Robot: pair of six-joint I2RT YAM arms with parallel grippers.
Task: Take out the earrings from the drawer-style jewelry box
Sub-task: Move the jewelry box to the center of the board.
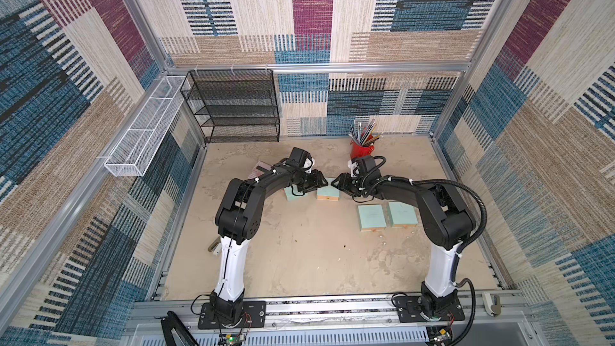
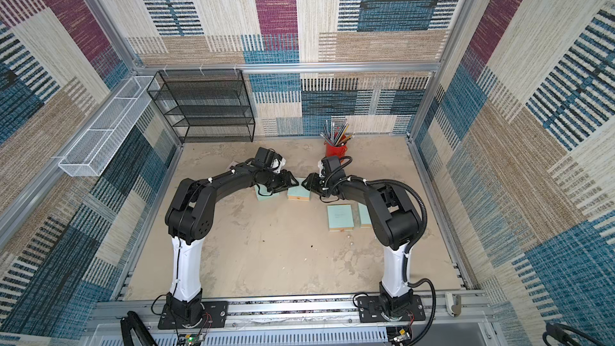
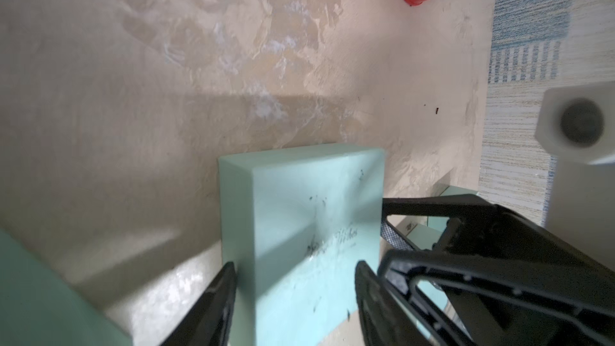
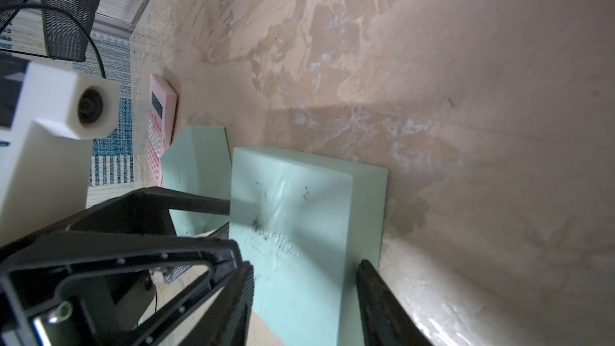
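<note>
Down at the near edge, well short of the middle box [image 1: 327, 193], the two arms [image 1: 239, 204] rise from their rail [image 1: 332, 307] and bend inward over the stained, sandy worktop [image 1: 299, 261]. Between the rail and that box, off to its right, a few tiny pale specks lie loose on the bare surface. They seem to be the earrings [image 1: 383, 242], though they are too small to show any shape. Just beyond them, nearer than the middle box and also to its right, a pair of green boxes [image 1: 372, 217] sits side by side, with neither arm touching them.

Then comes the middle box itself, mint green with a tan front edge, resting on the worktop. The left claw [image 3: 296, 271] straddles one end, a finger [image 3: 219, 304] against each flank. The right claw [image 4: 304, 267] does likewise at the other end. Each stands partly spread with the box between its fingers, but I cannot tell whether either is truly squeezing or only lying against it.

Just left of the middle box, half under the left arm, is another green box [image 1: 293, 196]. Farther back on that side lies a pink calculator [image 4: 161, 121]. Behind the middle box to the right stands a red cup [image 1: 361, 152] full of pencils [image 1: 364, 131]. Against the back wall to its left is a black mesh rack [image 1: 233, 108].
</note>
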